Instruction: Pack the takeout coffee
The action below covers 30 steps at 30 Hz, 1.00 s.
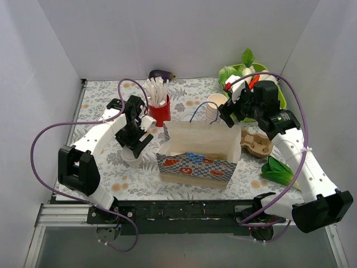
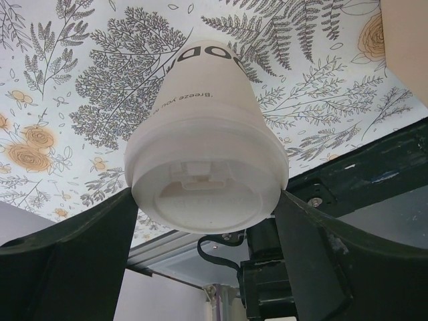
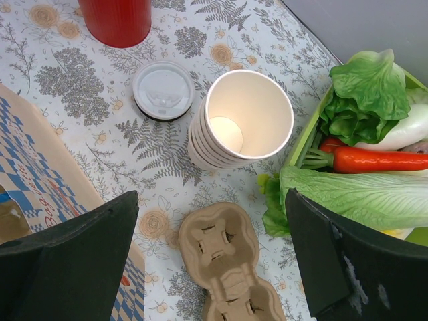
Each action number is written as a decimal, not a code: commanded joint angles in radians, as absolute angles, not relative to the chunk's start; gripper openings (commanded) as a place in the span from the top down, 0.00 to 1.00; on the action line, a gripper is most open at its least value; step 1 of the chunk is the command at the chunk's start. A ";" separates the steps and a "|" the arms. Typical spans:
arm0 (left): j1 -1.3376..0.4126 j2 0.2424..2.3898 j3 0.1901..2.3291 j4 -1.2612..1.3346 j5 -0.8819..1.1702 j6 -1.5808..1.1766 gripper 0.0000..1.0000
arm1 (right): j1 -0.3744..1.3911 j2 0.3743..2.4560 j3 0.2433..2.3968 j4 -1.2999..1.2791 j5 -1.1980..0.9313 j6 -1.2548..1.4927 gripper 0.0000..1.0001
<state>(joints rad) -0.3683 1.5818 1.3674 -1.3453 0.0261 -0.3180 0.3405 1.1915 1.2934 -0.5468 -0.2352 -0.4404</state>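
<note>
The takeout coffee (image 2: 200, 114) is a cream-white paper cup with a round white lid (image 2: 207, 194). In the top view it (image 1: 131, 158) stands left of the paper bag. My left gripper (image 2: 206, 198) is closed around it, both fingers (image 2: 100, 247) against the lid's rim; the top view shows this gripper (image 1: 135, 144) right above the cup. The open patterned paper bag (image 1: 198, 151) stands mid-table. My right gripper (image 1: 227, 114) is open and empty, hovering behind the bag over the stack of lidless cups (image 3: 241, 124) and the cardboard cup carrier (image 3: 231, 267).
The red cup of white sticks (image 1: 159, 110) stands just behind the left gripper. A loose white lid (image 3: 164, 90) lies by the cup stack. A green tray of vegetables (image 1: 261, 84) is at back right, an eggplant (image 1: 160, 73) at the back, and a green leafy item (image 1: 279, 170) at right front.
</note>
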 commanded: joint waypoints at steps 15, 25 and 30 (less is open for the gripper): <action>-0.371 1.522 1.405 -1.347 0.014 -0.330 0.89 | 0.334 1.203 1.335 -0.525 -0.233 -0.433 0.02; -0.357 1.471 1.365 -1.316 -0.018 -0.331 1.00 | 0.330 1.203 1.416 -0.575 -0.296 -0.422 0.02; -0.263 1.393 1.362 -1.269 -0.035 -0.319 1.00 | 0.327 1.212 1.552 -0.699 -0.461 -0.452 0.02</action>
